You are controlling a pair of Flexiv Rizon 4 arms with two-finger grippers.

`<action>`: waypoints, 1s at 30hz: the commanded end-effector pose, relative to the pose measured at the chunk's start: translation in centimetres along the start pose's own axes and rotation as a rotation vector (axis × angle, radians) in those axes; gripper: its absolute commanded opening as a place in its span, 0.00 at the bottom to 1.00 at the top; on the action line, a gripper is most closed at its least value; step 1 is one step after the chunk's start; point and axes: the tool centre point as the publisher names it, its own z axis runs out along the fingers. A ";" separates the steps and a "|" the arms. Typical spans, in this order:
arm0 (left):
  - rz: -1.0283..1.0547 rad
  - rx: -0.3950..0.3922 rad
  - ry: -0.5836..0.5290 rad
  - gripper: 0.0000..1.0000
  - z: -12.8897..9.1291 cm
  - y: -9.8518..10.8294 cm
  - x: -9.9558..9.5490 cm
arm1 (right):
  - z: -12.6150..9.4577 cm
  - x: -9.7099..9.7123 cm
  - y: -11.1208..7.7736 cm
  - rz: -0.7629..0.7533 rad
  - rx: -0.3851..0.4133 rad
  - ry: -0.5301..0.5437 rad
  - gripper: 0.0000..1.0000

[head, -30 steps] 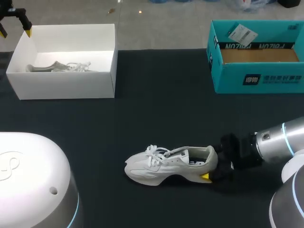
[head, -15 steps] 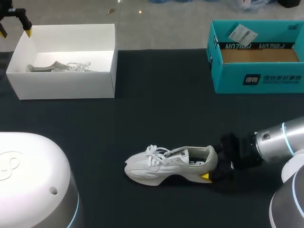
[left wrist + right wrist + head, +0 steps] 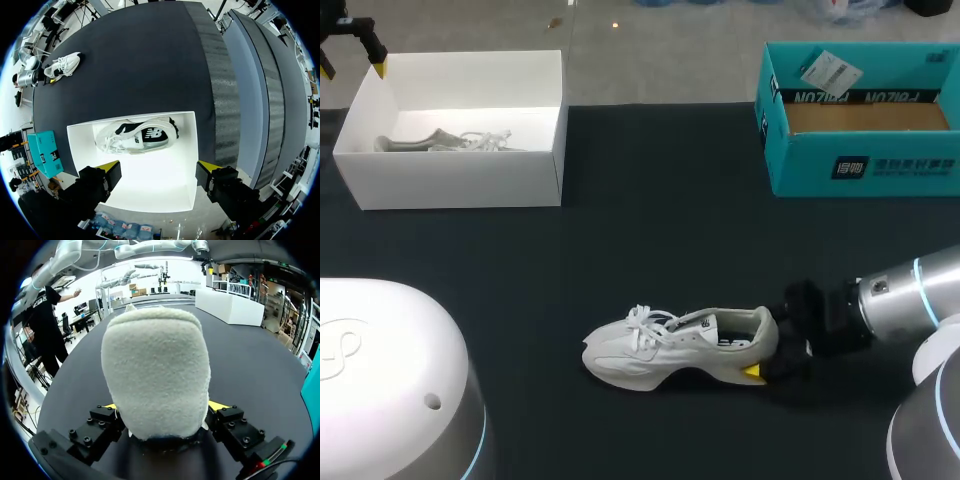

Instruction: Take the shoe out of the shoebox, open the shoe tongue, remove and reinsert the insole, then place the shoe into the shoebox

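Working from the head camera, I saw the white lace-up trainer (image 3: 675,345) lying out of any container on the dark matte surface (image 3: 650,230), at about 6 o'clock from the middle, toe pointing to 9 o'clock and heel to 3 o'clock. My right gripper (image 3: 767,358) came in at the heel from 3 o'clock. In the right wrist camera the fuzzy heel of the trainer (image 3: 155,370) sat between the fingers of the right gripper (image 3: 165,407), both yellow tips pressed against its sides, so the gripper was pinching the heel.

The white open-topped cardboard box (image 3: 460,175) stood at 10 o'clock. Inside lay a second white trainer (image 3: 445,140) on its side, against the wall towards 6 o'clock. My left gripper (image 3: 352,62) hung over that box's far corner at 10 o'clock. From its own camera the left gripper (image 3: 159,167) was spread wide and held nothing, with the white box (image 3: 187,150) and the second trainer (image 3: 137,137) directly ahead of it.

The teal cardboard shoebox (image 3: 860,165) stood at 2 o'clock, open on top. It held only a small white paper slip (image 3: 830,70) near its far wall, over a brown floor.
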 end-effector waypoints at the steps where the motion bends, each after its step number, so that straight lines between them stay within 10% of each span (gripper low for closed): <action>1: 0.001 0.001 0.001 1.00 -0.1 0.0 0.0 | -0.1 0.1 0.1 0.000 0.002 0.000 0.00; 11: 0.001 0.001 0.001 1.00 -0.1 0.0 0.0 | -0.1 0.1 0.1 0.000 0.002 0.000 0.00; 30: -1.003 -0.133 0.278 1.00 -1.0 -9.7 -12.3 | -0.1 0.1 0.1 0.000 0.002 0.000 0.00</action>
